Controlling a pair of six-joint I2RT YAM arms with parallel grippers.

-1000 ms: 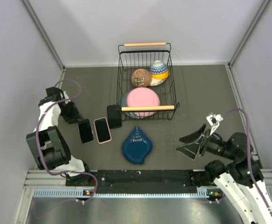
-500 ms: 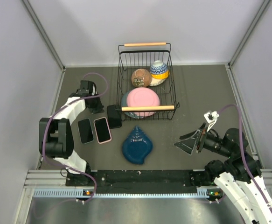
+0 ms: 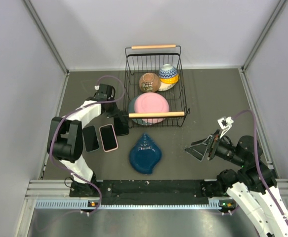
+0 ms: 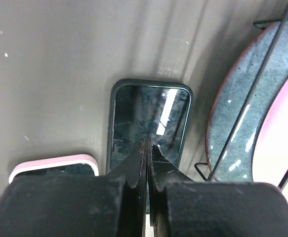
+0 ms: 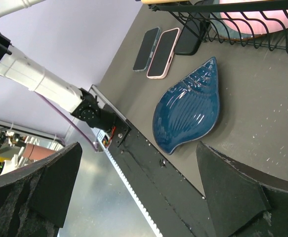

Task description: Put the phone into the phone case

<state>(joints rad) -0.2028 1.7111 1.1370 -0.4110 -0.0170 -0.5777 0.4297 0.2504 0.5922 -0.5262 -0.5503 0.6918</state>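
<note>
Three flat phone-shaped things lie left of the basket: a black phone (image 3: 90, 138), a pink-rimmed one (image 3: 108, 137), and a dark green-rimmed one (image 3: 120, 122) with a glossy dark face. I cannot tell whether that last one is an empty case or holds a phone. My left gripper (image 3: 115, 115) is shut and empty, its tips (image 4: 147, 143) just over the dark green-rimmed piece (image 4: 148, 123), with the pink rim (image 4: 55, 163) beside it. My right gripper (image 3: 203, 147) is open and empty, raised at the right, far from the phones (image 5: 163, 52).
A wire basket (image 3: 183, 94) holds a pink plate (image 3: 152, 105), a brown bowl (image 3: 149, 82) and a patterned bowl (image 3: 168, 73); its edge is close to the dark piece's side. A blue shell-shaped dish (image 3: 145, 153) lies in front of the basket, also in the right wrist view (image 5: 185, 113).
My left arm has swung from the far left of the table to the right, over the dark green-rimmed piece by the basket. My right gripper has shifted slightly forward.
</note>
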